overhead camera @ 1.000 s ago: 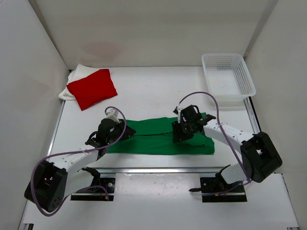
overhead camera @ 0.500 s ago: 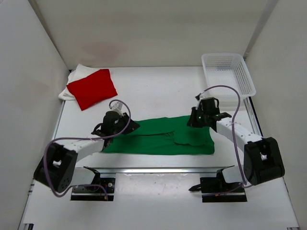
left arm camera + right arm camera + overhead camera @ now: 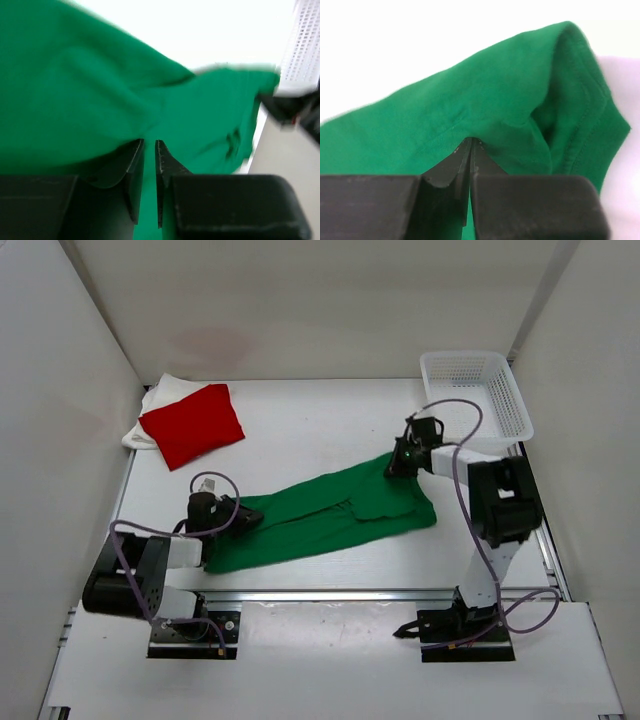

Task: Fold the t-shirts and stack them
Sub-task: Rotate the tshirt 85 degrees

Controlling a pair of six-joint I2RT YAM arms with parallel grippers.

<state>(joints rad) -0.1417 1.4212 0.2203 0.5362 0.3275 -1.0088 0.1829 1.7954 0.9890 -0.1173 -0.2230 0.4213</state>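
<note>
Far-left corner of the table (image 3: 300,430): the red t-shirt (image 3: 192,425) sits folded on top of the white t-shirt (image 3: 143,418). I'd call that the stack, with only the green one left to do.

The green t-shirt (image 3: 320,515) lies slantwise across the middle as a long narrow strip, one end near-left and the other far-right. The left gripper (image 3: 149,145) is at the near-left end, fingers almost together with just a sliver of gap. Cloth is bunched right at the tips, so it looks like a pinch on the edge to me. The right gripper (image 3: 471,142) is at the far-right end, fingers tight together on a fold of green by a stitched hem. The white basket (image 3: 478,390) sits just beyond it, not touching the shirt.

How I'd do it: hold both ends level and lightly taut so the strip doesn't sag. Then carry one end over onto the other so the edges line up. Lift only enough to clear the table. The right pinch looks shallow, so go slow or it could slip.
</note>
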